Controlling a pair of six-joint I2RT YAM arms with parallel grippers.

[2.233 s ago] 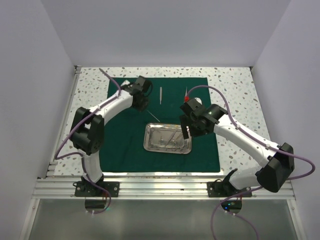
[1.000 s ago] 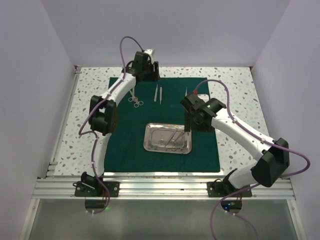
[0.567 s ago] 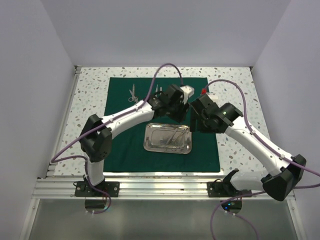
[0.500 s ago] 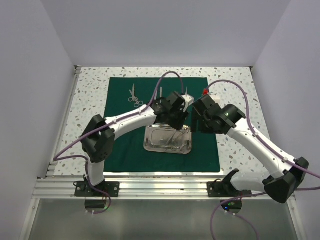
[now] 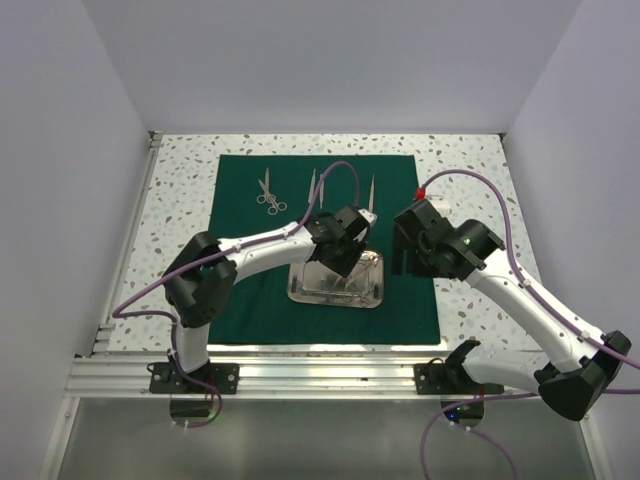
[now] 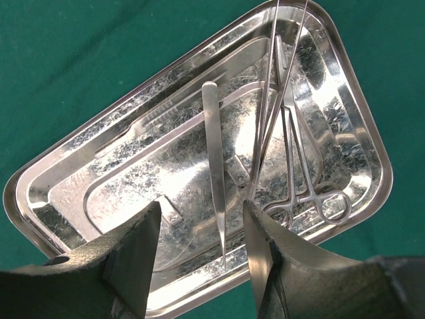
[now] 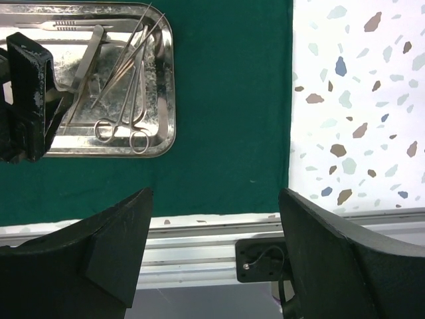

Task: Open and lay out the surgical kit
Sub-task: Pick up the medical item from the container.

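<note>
Green cloth drape (image 5: 250, 290) lies spread on the speckled bench (image 5: 470, 170), its shiny rectangular steel tray (image 6: 63, 169) holding silver tweezers (image 6: 214, 166) and ring-handled forceps (image 6: 299, 166). Left end effector (image 6: 199, 226) hovers open over the tray; right end effector (image 7: 214, 212), jaws wide and empty, hangs beside it.

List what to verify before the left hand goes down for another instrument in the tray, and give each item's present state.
1. Left hand open: ok, jaws apart.
2. Lined up on the tweezers in the tray: not yet, in the wrist view they lie at its right finger's tip.
3. Tweezers free of the forceps: cannot tell, the shafts lie very close.
4. Right hand clear of the tray: ok, open over the drape.
5. Bare drape beside the scissors: ok.
</note>
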